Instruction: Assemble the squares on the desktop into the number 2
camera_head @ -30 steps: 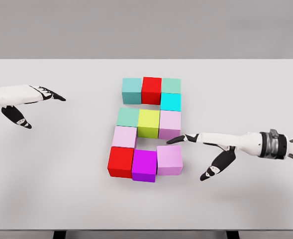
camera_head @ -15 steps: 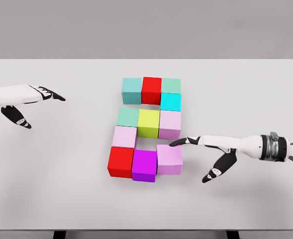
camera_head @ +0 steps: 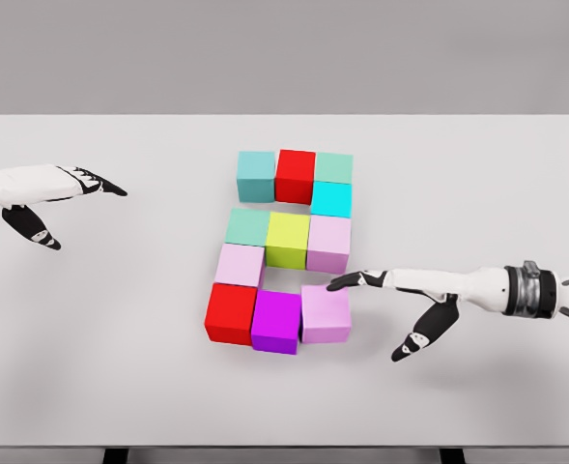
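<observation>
Simulated scene: bare white table (camera_head: 91, 367)

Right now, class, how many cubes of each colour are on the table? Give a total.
Teal cubes: 3
Red cubes: 2
Cyan cube: 1
Yellow-green cube: 1
Pink cubes: 3
Magenta cube: 1
Total: 11

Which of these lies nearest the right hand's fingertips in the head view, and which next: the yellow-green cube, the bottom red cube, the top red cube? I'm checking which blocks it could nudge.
Measured from the right hand:
1. Yellow-green cube, middle row centre, up and to the left of the fingertips.
2. Bottom red cube, left end of the bottom row.
3. Top red cube, top row centre, farthest.
</observation>
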{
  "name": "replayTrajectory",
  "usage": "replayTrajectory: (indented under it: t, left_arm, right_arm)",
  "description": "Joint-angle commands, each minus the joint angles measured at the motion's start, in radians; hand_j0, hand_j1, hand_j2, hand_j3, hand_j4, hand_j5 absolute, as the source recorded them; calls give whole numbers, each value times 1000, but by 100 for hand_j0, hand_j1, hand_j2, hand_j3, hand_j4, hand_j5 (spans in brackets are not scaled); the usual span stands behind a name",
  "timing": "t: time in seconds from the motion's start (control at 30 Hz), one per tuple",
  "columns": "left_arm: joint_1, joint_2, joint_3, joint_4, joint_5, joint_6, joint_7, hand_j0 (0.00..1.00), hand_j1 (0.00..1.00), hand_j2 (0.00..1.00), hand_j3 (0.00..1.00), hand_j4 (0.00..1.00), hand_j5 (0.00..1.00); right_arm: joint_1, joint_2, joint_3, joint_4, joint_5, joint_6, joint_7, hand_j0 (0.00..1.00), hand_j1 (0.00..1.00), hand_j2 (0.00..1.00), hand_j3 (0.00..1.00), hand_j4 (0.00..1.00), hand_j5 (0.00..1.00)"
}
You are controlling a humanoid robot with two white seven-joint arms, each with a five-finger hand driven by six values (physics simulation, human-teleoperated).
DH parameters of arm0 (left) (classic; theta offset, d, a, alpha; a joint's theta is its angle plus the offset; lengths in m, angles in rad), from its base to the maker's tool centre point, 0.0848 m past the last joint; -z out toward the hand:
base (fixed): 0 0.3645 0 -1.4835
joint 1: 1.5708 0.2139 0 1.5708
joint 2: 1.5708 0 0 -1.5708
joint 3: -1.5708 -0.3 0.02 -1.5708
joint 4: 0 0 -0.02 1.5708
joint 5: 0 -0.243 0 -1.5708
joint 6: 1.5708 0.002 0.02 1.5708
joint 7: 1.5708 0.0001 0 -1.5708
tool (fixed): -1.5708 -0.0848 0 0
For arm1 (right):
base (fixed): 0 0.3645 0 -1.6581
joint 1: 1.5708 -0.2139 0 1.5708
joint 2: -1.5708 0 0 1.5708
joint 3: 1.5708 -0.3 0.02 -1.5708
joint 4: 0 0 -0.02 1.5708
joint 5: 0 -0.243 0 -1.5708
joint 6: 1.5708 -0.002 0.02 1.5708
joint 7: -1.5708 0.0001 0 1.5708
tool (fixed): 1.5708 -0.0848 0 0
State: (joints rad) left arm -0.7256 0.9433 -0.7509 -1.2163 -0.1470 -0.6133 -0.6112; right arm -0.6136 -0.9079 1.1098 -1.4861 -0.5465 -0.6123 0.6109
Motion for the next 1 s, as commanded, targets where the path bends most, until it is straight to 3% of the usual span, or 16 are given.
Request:
replayTrajectory:
  t: [0.0, 0.33, 0.57, 0.83, 0.97]
  left_arm:
    - [0, 0, 1, 0, 6, 2, 0, 100, 100, 100, 100, 100, 100]
    - [0, 2, 1, 0, 6, 2, 0, 100, 100, 100, 100, 100, 100]
    - [0, 0, 1, 0, 6, 2, 0, 100, 100, 100, 100, 100, 100]
    - [0, 2, 1, -2, 6, 2, 0, 100, 100, 100, 100, 100, 100]
    - [0, 0, 1, -2, 6, 2, 0, 100, 100, 100, 100, 100, 100]
  right_arm:
    - [2, -3, -1, -13, -7, 1, 0, 100, 100, 100, 100, 100, 100]
    - [31, -55, -1, -69, -6, 1, 0, 100, 100, 100, 100, 100, 100]
    - [31, -54, -5, -99, -3, 1, 0, 100, 100, 100, 100, 100, 100]
    - [17, -51, -139, -62, -9, 1, 0, 100, 100, 100, 100, 100, 100]
    - [23, -177, -232, 18, -13, 1, 0, 100, 100, 100, 100, 100, 100]
